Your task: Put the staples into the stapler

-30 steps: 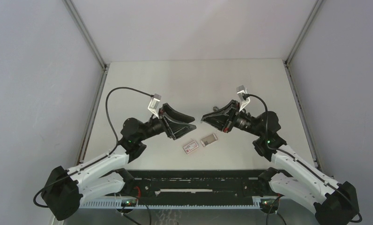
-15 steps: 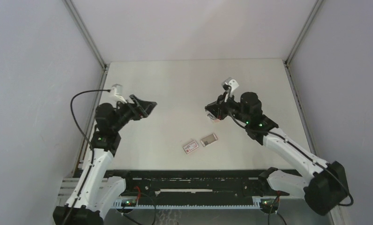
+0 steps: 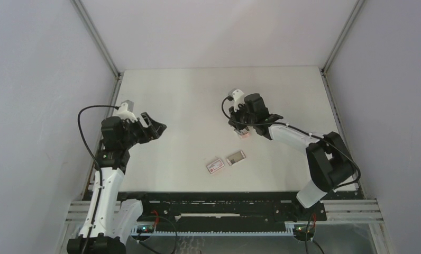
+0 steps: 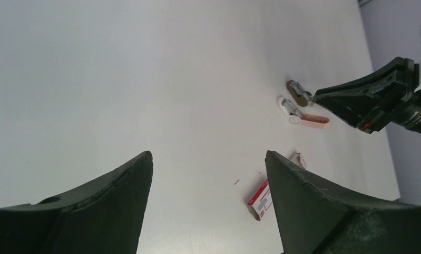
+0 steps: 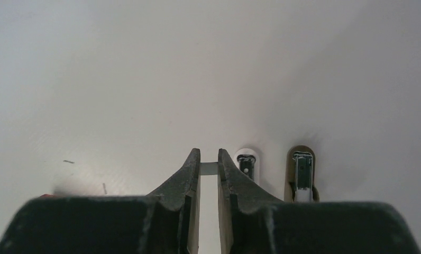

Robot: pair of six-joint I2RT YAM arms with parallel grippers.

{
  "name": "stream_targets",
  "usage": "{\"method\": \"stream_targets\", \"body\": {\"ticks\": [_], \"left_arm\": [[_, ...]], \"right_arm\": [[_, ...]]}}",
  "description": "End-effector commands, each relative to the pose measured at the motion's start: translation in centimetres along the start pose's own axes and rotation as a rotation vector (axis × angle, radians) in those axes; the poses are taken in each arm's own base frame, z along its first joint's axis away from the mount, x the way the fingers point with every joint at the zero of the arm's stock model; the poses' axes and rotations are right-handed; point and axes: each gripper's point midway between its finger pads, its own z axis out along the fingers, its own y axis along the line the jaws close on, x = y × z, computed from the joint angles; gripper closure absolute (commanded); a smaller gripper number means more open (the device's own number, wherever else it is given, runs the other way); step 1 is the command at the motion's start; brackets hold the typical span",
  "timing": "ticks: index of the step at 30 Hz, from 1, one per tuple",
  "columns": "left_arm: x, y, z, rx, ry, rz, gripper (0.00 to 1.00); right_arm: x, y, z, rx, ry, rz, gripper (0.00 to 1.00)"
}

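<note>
Quick colour rundown for you: your table point(image 3: 198, 95) is plain off-white and the walls point(image 3: 39, 79) are a pale lilac-grey. The left arm point(image 3: 107, 182) and right arm point(image 3: 290, 135) are white shells with black joints. The left gripper point(image 4: 208, 159) and right gripper point(image 5: 209, 159) are matte black. The staple strip point(image 5: 209, 168) is silvery-grey. Right of centre in the left wrist view, the stapler point(image 4: 314, 120) is pink and white. Lower middle in the top view, the box point(image 3: 214, 166) is white with a red label and the tray point(image 3: 236, 157) is grey.

White table point(image 3: 187, 100) below my arms, bearing a red-labelled box point(image 3: 214, 166), a staple tray point(image 3: 236, 157) just beside it, and a stapler point(image 4: 291, 108) beyond.
</note>
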Motion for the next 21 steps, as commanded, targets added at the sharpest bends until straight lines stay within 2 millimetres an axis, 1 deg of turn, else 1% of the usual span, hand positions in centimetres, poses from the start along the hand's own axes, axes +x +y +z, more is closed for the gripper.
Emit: {"method": "stream_targets", "body": {"ticks": [1,3,7,13,21], "left_arm": [[-1.7,0.6,-1.2,-0.073,-0.052,0.081,0.18],[-1.8,0.9,-1.4,-0.087,-0.059,0.084,0.18],[-1.8,1.1,-1.4,-0.1,-0.062,0.089,0.18],[-1.8,1.1,-1.5,-0.1,-0.061,0.091,0.18],[-1.8,1.1,-1.5,-0.101,-0.061,0.091,0.18]], "right_arm": [[-1.8,-2.3,1.1,0.055,-0.029,-0.07,0.92],[-1.2,-3.1,1.7,0.072,-0.01,-0.069,0.92],[-0.2,-4.0,2.4,0.098,0.025,-0.081,0.92],[1.0,-4.1,3.2,0.097,0.054,-0.082,0.92],[2.0,-4.4,3.6,0.104,0.086,-0.087,0.93]]}}
